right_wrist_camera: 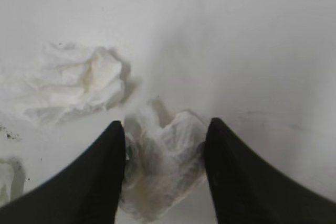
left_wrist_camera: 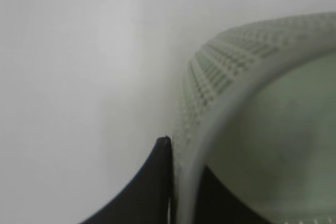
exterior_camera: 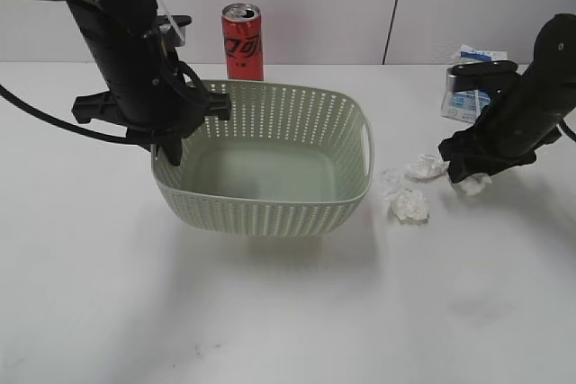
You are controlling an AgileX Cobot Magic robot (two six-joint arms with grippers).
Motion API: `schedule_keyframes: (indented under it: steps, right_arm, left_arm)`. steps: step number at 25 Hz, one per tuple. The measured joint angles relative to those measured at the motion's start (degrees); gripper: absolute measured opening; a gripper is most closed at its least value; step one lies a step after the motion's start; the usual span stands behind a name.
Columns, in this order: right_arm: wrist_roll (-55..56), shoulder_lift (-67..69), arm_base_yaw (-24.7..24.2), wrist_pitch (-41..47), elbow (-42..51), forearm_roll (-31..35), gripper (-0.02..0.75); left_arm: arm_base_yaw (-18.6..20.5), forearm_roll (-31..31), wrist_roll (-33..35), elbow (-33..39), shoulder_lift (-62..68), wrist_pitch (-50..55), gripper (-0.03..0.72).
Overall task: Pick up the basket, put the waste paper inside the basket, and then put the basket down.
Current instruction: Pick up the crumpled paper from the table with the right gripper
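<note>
The pale green basket (exterior_camera: 270, 213) is at the middle of the table, empty, with a shadow under it as if held slightly off the surface. My left gripper (exterior_camera: 168, 146) is shut on its left rim; in the left wrist view the rim (left_wrist_camera: 220, 77) runs between the two fingers (left_wrist_camera: 184, 171). Three white waste paper wads lie right of the basket. My right gripper (exterior_camera: 468, 177) is down at the table, its fingers (right_wrist_camera: 165, 129) closing on both sides of one wad (right_wrist_camera: 165, 166). A second wad (right_wrist_camera: 79, 82) (exterior_camera: 426, 166) and a third (exterior_camera: 409, 204) lie loose.
A red drink can (exterior_camera: 242, 40) stands behind the basket near the back wall. A blue-and-white carton (exterior_camera: 468, 96) stands at the back right, partly behind my right arm. Bare white table (exterior_camera: 270, 330) lies in front.
</note>
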Motion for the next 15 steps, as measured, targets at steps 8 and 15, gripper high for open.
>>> schedule_keyframes:
  steps: [8,15]
  right_arm:
    - [0.0,-0.6,0.0,4.3,0.0,0.0,0.059]
    - [-4.3,-12.1,1.1,6.7,0.0,7.5,0.058]
  left_arm:
    - [0.0,0.0,0.0,0.0,0.0,0.0,-0.016]
    - [0.0,0.0,0.0,0.0,0.0,-0.4,-0.017]
